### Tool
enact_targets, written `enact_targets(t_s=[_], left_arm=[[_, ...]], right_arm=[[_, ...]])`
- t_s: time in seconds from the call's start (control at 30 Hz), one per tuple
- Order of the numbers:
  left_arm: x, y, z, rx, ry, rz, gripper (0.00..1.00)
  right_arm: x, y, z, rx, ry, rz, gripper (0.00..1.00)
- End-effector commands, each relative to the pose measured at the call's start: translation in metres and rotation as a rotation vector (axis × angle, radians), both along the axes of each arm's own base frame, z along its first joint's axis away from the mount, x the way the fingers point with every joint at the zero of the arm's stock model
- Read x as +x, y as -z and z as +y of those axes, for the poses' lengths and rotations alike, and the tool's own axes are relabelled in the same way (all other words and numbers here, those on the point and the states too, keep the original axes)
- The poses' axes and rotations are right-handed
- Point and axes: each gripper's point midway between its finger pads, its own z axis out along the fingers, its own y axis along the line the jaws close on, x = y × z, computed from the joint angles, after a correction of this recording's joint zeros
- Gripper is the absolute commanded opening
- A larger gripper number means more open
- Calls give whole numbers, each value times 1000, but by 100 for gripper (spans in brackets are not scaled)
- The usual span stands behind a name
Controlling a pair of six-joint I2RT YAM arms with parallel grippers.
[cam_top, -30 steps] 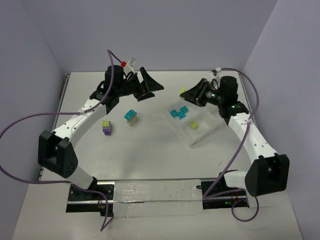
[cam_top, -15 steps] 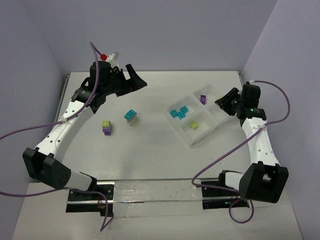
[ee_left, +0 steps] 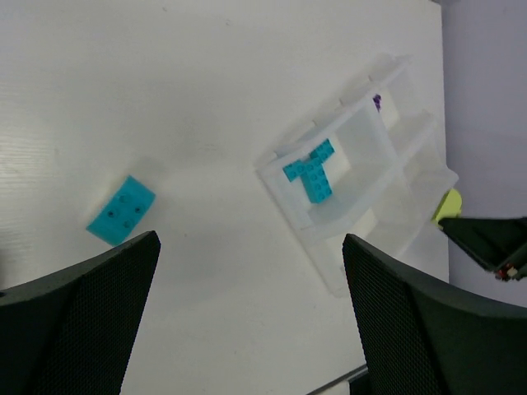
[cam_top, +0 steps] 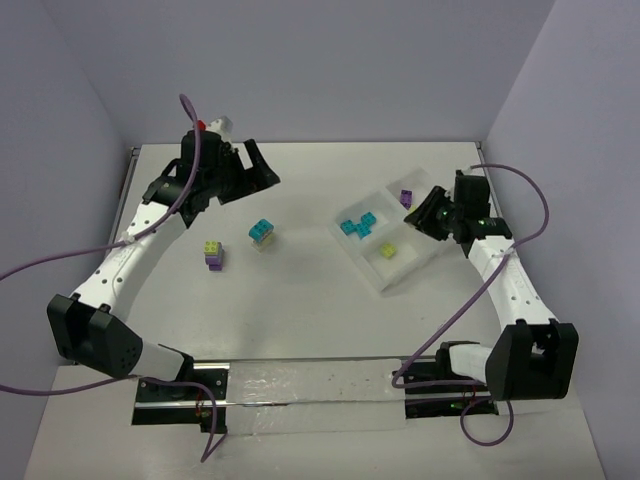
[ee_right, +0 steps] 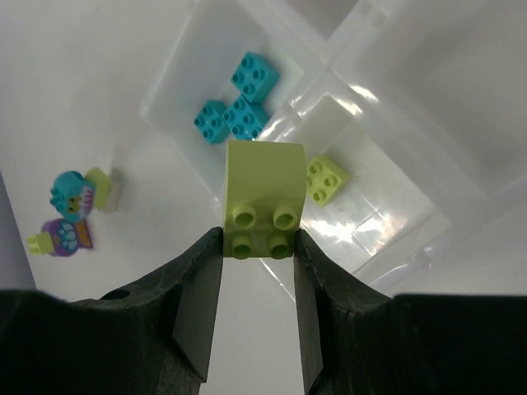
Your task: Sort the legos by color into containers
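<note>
My right gripper (cam_top: 427,211) hangs over the clear tray (cam_top: 386,287), shut on a lime green brick (ee_right: 263,196) held studs toward the camera (ee_right: 259,247). The tray holds three cyan bricks (cam_top: 357,225), one lime brick (cam_top: 388,251) and one purple brick (cam_top: 406,198), each colour in its own compartment. A cyan-and-lime pair (cam_top: 262,233) and a lime-and-purple pair (cam_top: 214,254) stand on the table left of the tray. My left gripper (cam_top: 262,171) is open and empty, high over the table's far left (ee_left: 251,313).
The left wrist view shows the cyan pair (ee_left: 122,209) below it and the tray (ee_left: 329,276) to the right. Purple cables loop off both arms. The walls close in behind and on both sides.
My right gripper swung out to the right side of the tray, then came back left over it with the lime brick. My left gripper drew back to the far left.
</note>
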Motion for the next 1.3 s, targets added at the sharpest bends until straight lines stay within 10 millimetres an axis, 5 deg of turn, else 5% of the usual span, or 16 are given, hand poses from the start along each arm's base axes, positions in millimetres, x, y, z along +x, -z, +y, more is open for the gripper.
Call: enact_targets(t_s=[0.0,0.23,0.33,0.53,0.73,0.9,1.27], left_arm=[[10,7,52,48,-112,12,99],[-5,51,101,218,-271,158,99],[-15,77,110,252,-303,214,99],[-24,100,132,336,-359,233,99],[-26,127,161,489,-450,299,97],[-27,144,161,526,-426,349,85],[-32,186,156,563,-335,426,80]], right_arm=[[-15,17,15,-18,-50,48,5],[-23,41,16,-38,-44,112,18],[-23,45,19,-29,-55,120,48],[-16,40,22,-41,-77,106,74],[-6,28,23,-51,-80,79,77],[1,14,25,-42,-83,50,77],[2,9,29,-31,-99,41,77]])
